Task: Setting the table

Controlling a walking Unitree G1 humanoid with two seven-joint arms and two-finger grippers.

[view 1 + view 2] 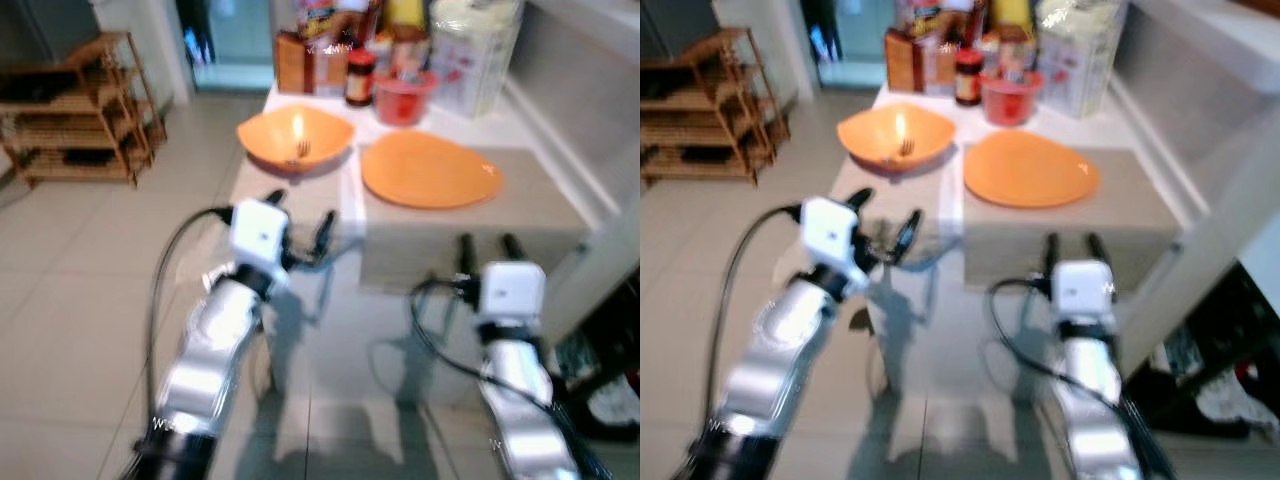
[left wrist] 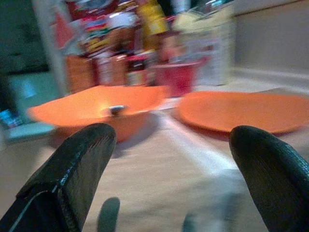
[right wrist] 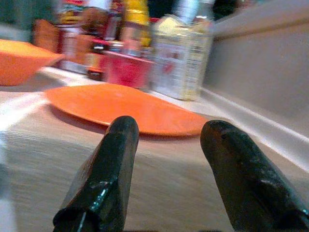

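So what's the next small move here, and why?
Probably ease the right gripper forward toward the plate. Both grippers sit open and empty at the table's near edge; the right one already lines up with the plate, while the left gripper faces the bowl farther back.

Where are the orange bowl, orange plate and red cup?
orange bowl [image 1: 295,137], left eye view, inner wall near its middle.
orange plate [image 1: 428,170], left eye view, flat centre.
red cup [image 1: 402,98], left eye view, front wall.
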